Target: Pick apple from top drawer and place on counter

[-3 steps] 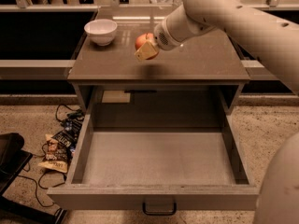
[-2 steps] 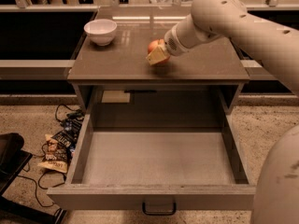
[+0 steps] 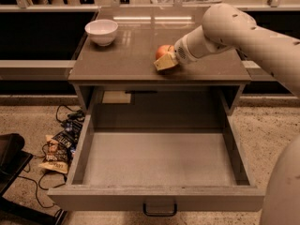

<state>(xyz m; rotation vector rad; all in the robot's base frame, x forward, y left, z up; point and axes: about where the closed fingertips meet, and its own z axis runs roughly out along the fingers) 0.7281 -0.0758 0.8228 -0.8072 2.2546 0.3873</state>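
Note:
The red-orange apple sits low over the glossy brown-grey counter, near its front edge right of the middle. My gripper reaches in from the right on a white arm and is opening on the apple, one pale finger across its front. I cannot tell whether the apple touches the counter. The top drawer is pulled fully out below, its flat grey floor bare, its dark handle at the front.
A white bowl stands at the counter's back left. Snack bags and cables lie on the speckled floor left of the drawer. A dark object sits at the far left. My white arm fills the right edge.
My gripper has carried the apple to the right and down, toward the counter's front edge. The bowl and the drawer have not moved.

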